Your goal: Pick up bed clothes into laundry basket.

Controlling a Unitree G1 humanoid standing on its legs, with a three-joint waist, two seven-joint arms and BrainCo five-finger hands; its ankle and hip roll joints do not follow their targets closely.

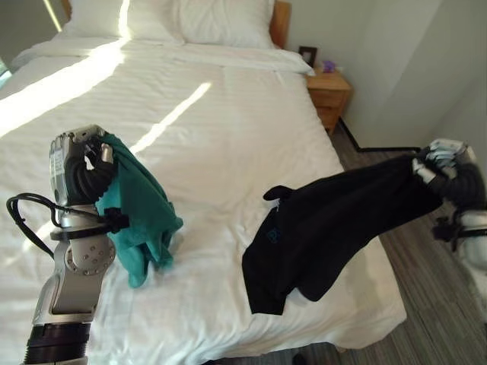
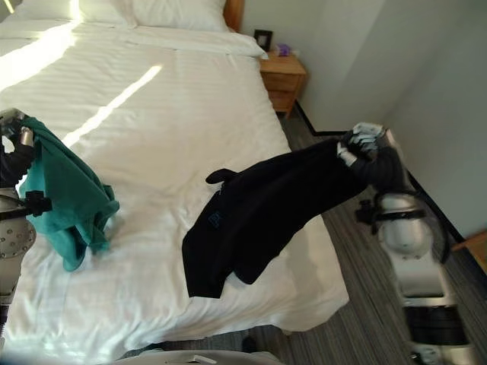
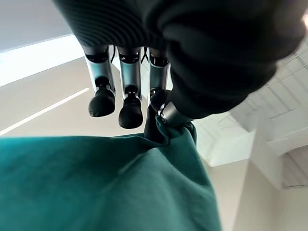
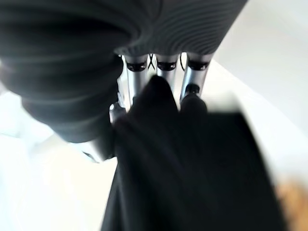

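Note:
A teal garment (image 1: 141,213) hangs from my left hand (image 1: 85,163), which is raised above the bed's near left part; in the left wrist view the thumb and a finger pinch the teal cloth (image 3: 106,183). A black garment (image 1: 327,224) stretches from my right hand (image 1: 441,163), held out past the bed's right edge, down to the mattress, where its lower end lies. In the right wrist view the fingers (image 4: 192,91) are curled round the black cloth (image 4: 192,168).
The bed (image 1: 228,129) has white sheets and pillows (image 1: 221,19) at its head. A wooden nightstand (image 1: 329,95) stands at the far right by the wall. Grey floor (image 1: 426,281) runs along the bed's right side.

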